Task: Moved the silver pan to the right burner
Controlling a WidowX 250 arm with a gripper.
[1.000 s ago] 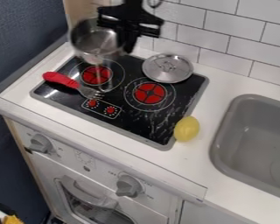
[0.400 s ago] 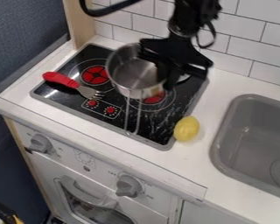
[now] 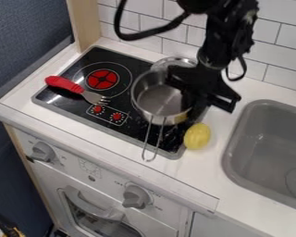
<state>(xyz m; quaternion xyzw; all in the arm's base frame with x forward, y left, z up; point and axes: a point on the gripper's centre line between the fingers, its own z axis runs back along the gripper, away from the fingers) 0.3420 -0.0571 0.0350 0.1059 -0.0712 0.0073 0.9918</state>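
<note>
One silver pan [image 3: 158,99] over the cooktop's [image 3: 131,59] right side, wire handle [image 3: 158,139] pointing to six o'clock! And the gripper [image 3: 190,98] is clamped on that pan at three. Around it: lid [image 3: 175,60] at one, sink [image 3: 262,134] at four, lemon [image 3: 197,136] at five, red-handled fork [image 3: 65,84] at nine.

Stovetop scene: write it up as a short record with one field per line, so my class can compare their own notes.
silver pan: over the right burner; whether it touches down is unclear
pan handle: wire loop, pointing toward the front edge
gripper: at the pan's right rim
lid: behind the pan, partly hidden
fork: red-handled, in front of the left burner
yellow object: near the stovetop's front right corner
</note>
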